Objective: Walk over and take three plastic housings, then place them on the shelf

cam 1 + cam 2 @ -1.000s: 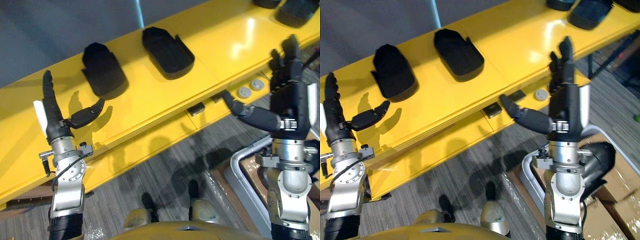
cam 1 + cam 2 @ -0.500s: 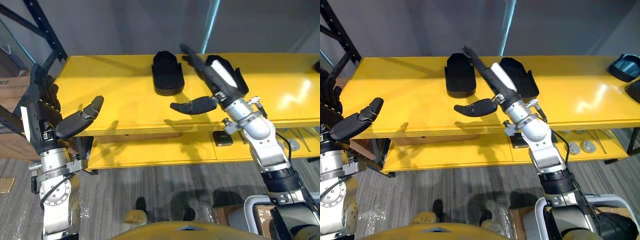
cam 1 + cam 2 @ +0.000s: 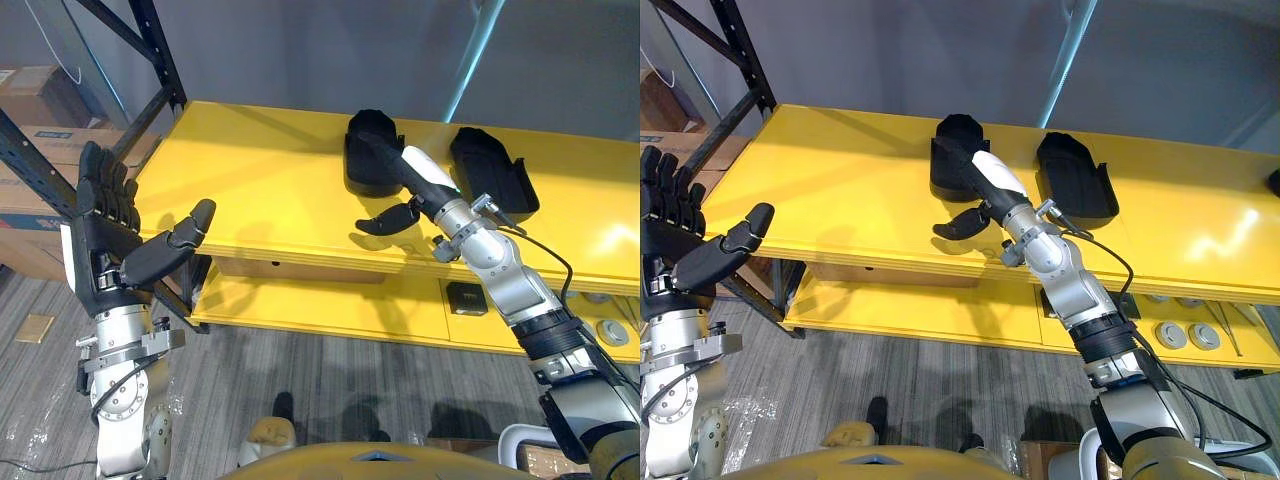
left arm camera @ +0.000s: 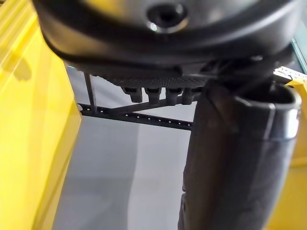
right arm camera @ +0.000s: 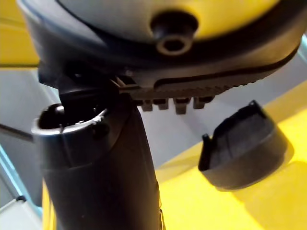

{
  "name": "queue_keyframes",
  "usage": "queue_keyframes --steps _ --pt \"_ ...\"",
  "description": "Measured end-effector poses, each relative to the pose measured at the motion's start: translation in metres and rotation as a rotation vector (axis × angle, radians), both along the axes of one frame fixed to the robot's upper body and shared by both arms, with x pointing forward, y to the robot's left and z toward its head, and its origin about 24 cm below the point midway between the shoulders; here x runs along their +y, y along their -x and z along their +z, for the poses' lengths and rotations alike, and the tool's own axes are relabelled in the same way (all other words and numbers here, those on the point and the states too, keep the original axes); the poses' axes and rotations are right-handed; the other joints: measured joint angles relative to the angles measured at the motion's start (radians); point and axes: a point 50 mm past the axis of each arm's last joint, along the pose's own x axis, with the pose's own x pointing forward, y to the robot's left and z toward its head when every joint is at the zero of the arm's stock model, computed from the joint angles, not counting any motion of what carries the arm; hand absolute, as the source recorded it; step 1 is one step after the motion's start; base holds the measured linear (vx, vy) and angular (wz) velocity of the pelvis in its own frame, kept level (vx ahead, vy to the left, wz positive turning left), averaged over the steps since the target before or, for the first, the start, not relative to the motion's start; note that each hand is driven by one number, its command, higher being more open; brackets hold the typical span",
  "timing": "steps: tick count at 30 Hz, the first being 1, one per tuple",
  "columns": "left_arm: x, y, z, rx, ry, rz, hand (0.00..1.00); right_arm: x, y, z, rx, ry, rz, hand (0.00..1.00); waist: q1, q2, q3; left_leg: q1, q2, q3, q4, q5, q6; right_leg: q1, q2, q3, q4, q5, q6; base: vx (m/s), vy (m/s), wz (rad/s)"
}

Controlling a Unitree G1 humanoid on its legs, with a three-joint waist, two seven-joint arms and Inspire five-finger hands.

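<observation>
The yellow table (image 3: 250, 190) carries two black plastic housings near its far edge, left housing (image 3: 366, 170) apart from right housing (image 3: 492, 182); the right hand (image 3: 418, 178), fingers straight and empty, stretches over the left housing's near side; the left hand (image 3: 100, 245), spread and empty, hangs off the table's left end.

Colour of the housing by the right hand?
Plain black housing, no pattern, on the yellow table. Right eye view shows it best.
</observation>
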Motion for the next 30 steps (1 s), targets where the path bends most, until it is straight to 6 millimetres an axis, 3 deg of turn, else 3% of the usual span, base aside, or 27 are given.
queue_keyframes --steps 8,13,18,30 --pt "-0.006 0.000 -0.005 0.015 0.028 -0.043 1.00 -0.015 -0.010 -0.015 0.136 -0.020 -0.091 1.00 -0.001 0.000 0.001 -0.014 0.000 -0.018 0.000 0.002 -0.004 -0.004 0.001 -0.020 0.002 -0.006 -0.001 -0.01 -0.014 0.07" --pt "-0.006 0.001 -0.007 0.026 0.028 -0.044 1.00 -0.017 -0.013 -0.025 0.267 -0.058 -0.060 1.00 0.001 0.000 0.004 -0.015 0.002 -0.016 0.000 0.001 -0.004 -0.014 0.001 -0.014 0.015 -0.011 -0.003 0.00 -0.006 -0.02" --pt "-0.008 0.003 -0.012 0.048 0.040 -0.074 1.00 -0.013 -0.022 -0.015 0.297 -0.021 0.005 1.00 0.000 -0.002 0.010 -0.015 0.002 -0.005 0.000 0.001 -0.004 -0.019 0.001 -0.002 0.015 -0.011 -0.003 0.00 -0.003 -0.06" --pt "-0.010 0.002 -0.019 0.070 0.068 -0.092 1.00 -0.013 -0.022 -0.004 0.338 0.098 0.134 1.00 0.001 -0.004 0.032 -0.009 0.002 0.001 -0.001 0.004 0.001 -0.017 0.001 0.003 0.015 -0.010 -0.002 0.00 0.000 0.00"
